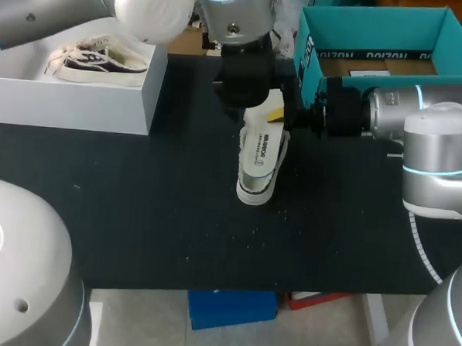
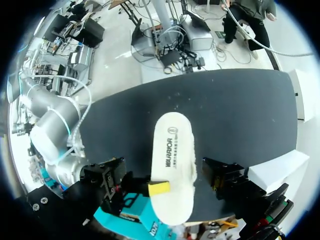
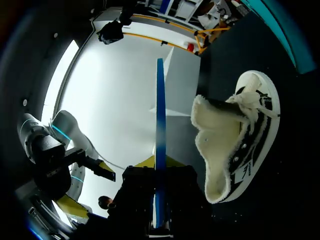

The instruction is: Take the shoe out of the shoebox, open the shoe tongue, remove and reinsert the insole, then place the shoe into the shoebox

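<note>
A white insole [image 1: 264, 146] with dark print hangs in mid-table, just above the white fleece-lined shoe [image 1: 256, 191]. My right gripper [image 1: 277, 113] is shut on the insole's far end, and one yellow fingertip [image 2: 160, 188] presses on its printed face [image 2: 172, 160]. In the right wrist view the insole [image 3: 159, 125] stands edge-on as a thin blue strip rising from my right gripper [image 3: 160, 200], with the shoe [image 3: 240, 145] beside it, tongue open. My left gripper [image 1: 246, 85] hovers open over the insole without touching it; its yellow fingertips [image 3: 104, 168] are spread apart.
The white shoebox [image 1: 72, 95] sits at the back left with a second dark-striped shoe [image 1: 101, 61] inside. A teal box [image 1: 378, 33] stands at the back right, behind my right arm. The black table [image 1: 151, 215] runs to a front edge near the view's lower part.
</note>
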